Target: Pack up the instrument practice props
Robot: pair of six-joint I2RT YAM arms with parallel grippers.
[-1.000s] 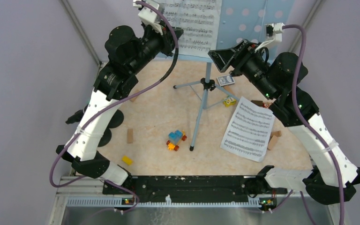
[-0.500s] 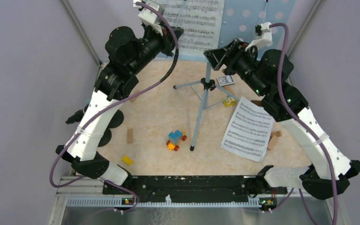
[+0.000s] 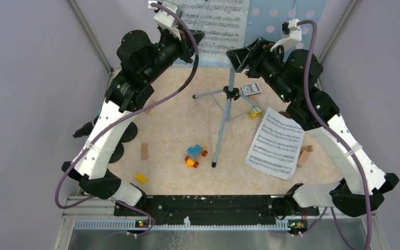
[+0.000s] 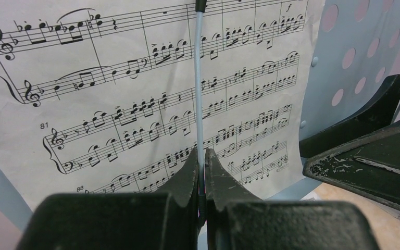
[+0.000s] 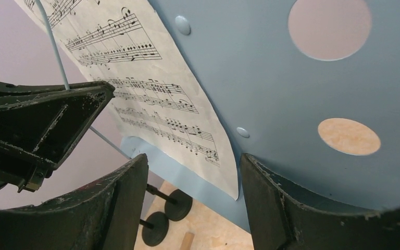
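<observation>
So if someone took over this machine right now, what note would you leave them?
Left gripper: shut on the thin page-holder wire.
Right gripper: open near the music desk's lower edge, holding nothing.
First sheet on the desk, second sheet flat on the table by the tripod pole; two mic holders under the left arm. Microphones not made out.
Done: nothing packed. Left: everything.

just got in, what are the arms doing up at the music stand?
The left hand is shut on the thin wire that runs down across the sheet on the blue desk. The right hand is open close to the desk's lower edge, by the sheet's corner, holding nothing. A second sheet lies flat on the table.
</observation>
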